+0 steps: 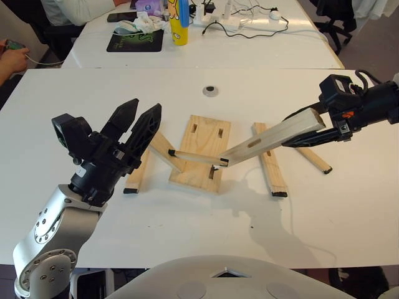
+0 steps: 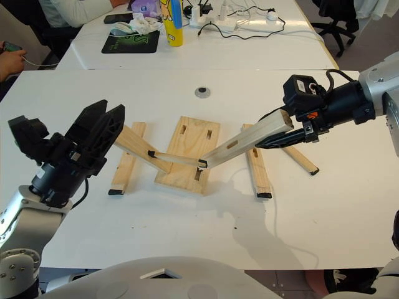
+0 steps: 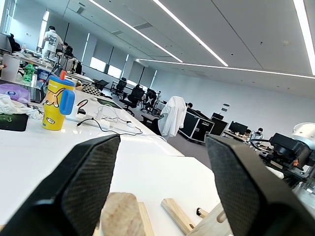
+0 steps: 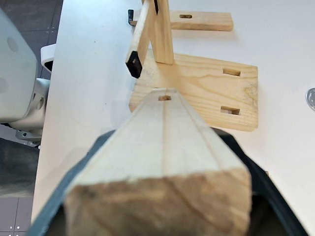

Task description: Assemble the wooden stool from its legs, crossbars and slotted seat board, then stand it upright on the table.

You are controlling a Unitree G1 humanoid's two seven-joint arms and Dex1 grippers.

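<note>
Leg [image 1: 268,142] is held clamped in right tool [image 1: 317,128], tip over seat board [image 1: 201,138]; left tool [image 1: 145,104] is spread wide beside it; slot alignment is judged next.

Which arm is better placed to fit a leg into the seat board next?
Right, I'd say. The right gripper is shut on a leg whose lower end is over the seat board; the left gripper is open, gripping nothing.

A slotted wooden seat board [image 1: 202,146] lies flat at the middle of the white table [image 1: 93,99], a small round metal disc [image 1: 211,91] behind it. One wooden leg [image 1: 137,174] lies just left of it, a second leg [image 1: 272,171] just right, a thin crossbar [image 1: 315,160] farther right, under a raised slanting leg [image 1: 280,132]
</note>
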